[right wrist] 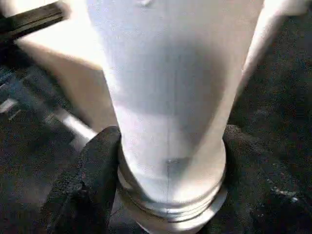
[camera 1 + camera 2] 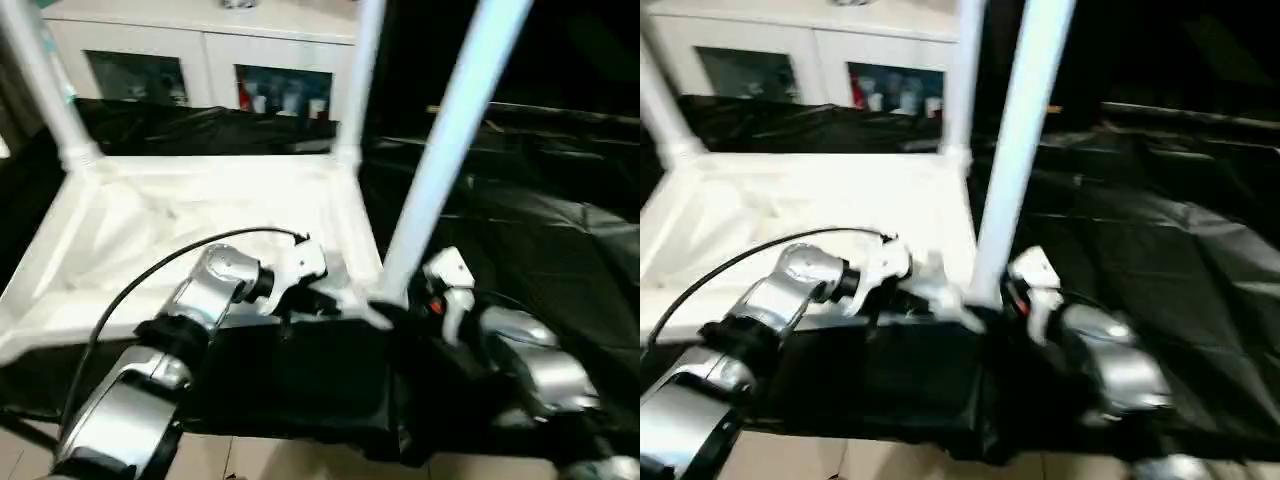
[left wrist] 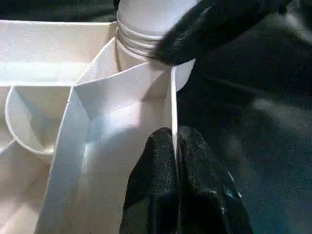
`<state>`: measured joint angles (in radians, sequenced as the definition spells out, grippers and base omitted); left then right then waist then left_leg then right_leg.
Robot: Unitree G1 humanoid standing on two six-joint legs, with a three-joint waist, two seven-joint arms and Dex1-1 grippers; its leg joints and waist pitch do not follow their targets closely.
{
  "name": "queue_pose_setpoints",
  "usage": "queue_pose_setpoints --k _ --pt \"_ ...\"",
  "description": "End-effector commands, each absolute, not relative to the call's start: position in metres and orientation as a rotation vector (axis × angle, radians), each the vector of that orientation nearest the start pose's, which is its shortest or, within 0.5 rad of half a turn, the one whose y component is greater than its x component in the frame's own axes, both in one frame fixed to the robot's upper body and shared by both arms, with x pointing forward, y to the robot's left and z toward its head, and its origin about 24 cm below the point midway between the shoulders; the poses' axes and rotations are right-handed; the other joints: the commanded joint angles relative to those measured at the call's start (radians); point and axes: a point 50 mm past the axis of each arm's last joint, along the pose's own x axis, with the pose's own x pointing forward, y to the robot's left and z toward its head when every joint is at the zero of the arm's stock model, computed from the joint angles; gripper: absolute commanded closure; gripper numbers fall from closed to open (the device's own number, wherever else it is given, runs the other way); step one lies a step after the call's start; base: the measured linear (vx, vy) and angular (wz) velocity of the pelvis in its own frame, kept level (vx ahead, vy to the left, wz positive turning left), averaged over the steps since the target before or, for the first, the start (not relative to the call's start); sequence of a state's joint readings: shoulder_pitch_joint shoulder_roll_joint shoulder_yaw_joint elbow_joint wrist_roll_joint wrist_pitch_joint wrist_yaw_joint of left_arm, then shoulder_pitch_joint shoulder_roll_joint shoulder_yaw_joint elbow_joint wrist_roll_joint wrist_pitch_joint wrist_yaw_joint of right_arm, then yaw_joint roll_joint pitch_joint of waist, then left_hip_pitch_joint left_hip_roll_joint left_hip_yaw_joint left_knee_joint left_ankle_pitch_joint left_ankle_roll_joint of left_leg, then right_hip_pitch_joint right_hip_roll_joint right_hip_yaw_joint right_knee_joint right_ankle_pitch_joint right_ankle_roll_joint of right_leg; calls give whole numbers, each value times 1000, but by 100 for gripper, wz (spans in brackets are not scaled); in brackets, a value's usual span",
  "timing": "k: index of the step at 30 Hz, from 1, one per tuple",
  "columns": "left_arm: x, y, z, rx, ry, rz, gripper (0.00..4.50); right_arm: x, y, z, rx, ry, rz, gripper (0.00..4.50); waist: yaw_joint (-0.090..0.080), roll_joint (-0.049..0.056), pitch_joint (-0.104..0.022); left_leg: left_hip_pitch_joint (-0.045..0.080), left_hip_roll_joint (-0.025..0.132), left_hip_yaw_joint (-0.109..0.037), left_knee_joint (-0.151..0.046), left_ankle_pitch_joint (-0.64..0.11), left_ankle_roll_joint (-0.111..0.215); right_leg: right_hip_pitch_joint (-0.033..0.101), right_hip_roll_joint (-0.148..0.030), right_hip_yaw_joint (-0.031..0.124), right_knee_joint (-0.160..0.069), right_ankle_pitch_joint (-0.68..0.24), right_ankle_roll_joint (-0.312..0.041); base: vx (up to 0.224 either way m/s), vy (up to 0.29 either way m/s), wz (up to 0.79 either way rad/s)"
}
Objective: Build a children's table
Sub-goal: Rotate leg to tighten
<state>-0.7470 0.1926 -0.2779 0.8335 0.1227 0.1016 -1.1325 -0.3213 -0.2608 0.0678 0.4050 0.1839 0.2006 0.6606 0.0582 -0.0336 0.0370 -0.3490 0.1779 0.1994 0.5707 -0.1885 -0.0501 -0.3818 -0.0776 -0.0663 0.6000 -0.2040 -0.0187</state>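
Your tabletop (image 2: 180, 215) is lying upside down on the black sheet (image 2: 530, 230), ribbed underside facing up, and I'll place everything off that. Over the far left corner socket there's a leg (image 2: 45, 85) standing up, and another leg (image 2: 360, 75) stands at the far right corner. Behind the tabletop you've got the white cabinet (image 2: 200, 45) with the glass doors.

Your left claw (image 3: 174, 146) is pinched tight on the thin side wall at the tabletop's near right corner, one finger (image 3: 151, 185) inside the wall and the other outside, nearly touching each other through the plastic.

Right beside that, at the same near right corner, the third leg (image 2: 450, 130) rises tilted a bit, its ringed bottom end sitting at the corner socket. Your right claw (image 1: 168, 170) has its two black fingers (image 1: 87, 180) wrapped on either side of that leg just above the ringed end, hugging it close.
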Motion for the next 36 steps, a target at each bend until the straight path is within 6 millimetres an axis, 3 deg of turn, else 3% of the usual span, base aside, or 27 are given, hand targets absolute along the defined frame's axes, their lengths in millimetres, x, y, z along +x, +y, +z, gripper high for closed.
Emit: queue_pose_setpoints --k 1,5,6,7,9,11,13,14,15,18,20,23,25,28,29,36 --pt "328 81 28 317 555 -1279 450 299 -169 5 1 411 488 178 2 -9 -38 5 60 -32 -68 -241 23 31 -85 51 -93 -335 -176 0 0 0" --pt "336 72 26 317 561 -1130 450 302 -155 -4 54 428 341 178 -1 -5 -37 10 59 -35 -71 -269 13 24 -86 53 -99 -379 -159 0 0 0" --pt "338 64 26 319 561 -1081 450 305 -143 -7 55 437 290 178 -1 1 -38 8 58 -36 -71 -269 10 27 -87 53 -100 -387 -153 0 0 0" --pt "339 61 26 321 560 -1071 450 306 -139 -7 51 437 281 178 -3 -1 -39 12 60 -36 -72 -273 4 21 -85 53 -101 -370 -155 0 0 0" --pt "339 54 27 321 558 -1058 450 309 -128 -5 52 418 285 178 -4 1 -42 5 59 -36 -73 -262 7 28 -85 53 -98 -336 -158 0 0 0" --pt "339 49 28 325 555 -1058 450 309 -121 -2 58 396 307 178 -2 0 -42 9 58 -34 -72 -262 15 26 -84 54 -97 -305 -164 0 0 0" --pt "340 47 28 341 550 -1061 450 309 -117 1 73 371 346 123 0 -2 -42 4 58 -33 -71 -253 28 30 -85 54 -96 -288 -164 0 0 0" --pt "340 47 29 345 549 -1062 450 309 -117 2 78 367 353 109 1 10 -42 5 57 -34 -72 -255 28 30 -85 55 -96 -285 -166 0 0 0" --pt "340 47 29 354 546 -1065 450 309 -117 3 89 357 363 107 -1 7 -41 5 58 -34 -73 -261 29 30 -84 54 -99 -287 -165 0 0 0" --pt "341 48 29 359 544 -1068 450 309 -118 6 73 338 390 76 0 7 -40 5 58 -34 -73 -276 30 30 -84 54 -101 -308 -165 0 0 0" --pt "340 51 30 364 535 -1112 450 309 -130 12 35 327 453 61 0 4 -40 4 58 -35 -74 -280 32 32 -83 53 -101 -313 -163 0 0 0" --pt "337 58 31 370 508 -1198 450 304 -155 16 -106 346 562 61 5 6 -43 1 58 -31 -68 -240 56 36 -84 55 -94 -248 -172 0 0 0" --pt "333 61 32 363 493 -1272 450 302 -167 19 -123 346 611 61 8 -2 -43 -4 53 -29 -63 -202 82 43 -83 53 -92 -214 -177 0 0 0" --pt "330 63 33 362 480 -1341 450 299 -175 24 -132 336 659 61 12 -2 -45 -6 54 -28 -60 -179 99 44 -86 51 -91 -216 -184 0 0 0" --pt "323 67 35 357 473 -1454 450 298 -181 30 -141 313 692 61 13 -5 -44 -6 55 -27 -59 -165 103 44 -85 51 -90 -211 -189 0 0 0" --pt "315 77 36 354 483 -1566 450 292 -184 38 -143 293 807 61 19 5 -46 1 65 -26 -60 -150 109 40 -83 50 -73 -108 -245 0 0 0"
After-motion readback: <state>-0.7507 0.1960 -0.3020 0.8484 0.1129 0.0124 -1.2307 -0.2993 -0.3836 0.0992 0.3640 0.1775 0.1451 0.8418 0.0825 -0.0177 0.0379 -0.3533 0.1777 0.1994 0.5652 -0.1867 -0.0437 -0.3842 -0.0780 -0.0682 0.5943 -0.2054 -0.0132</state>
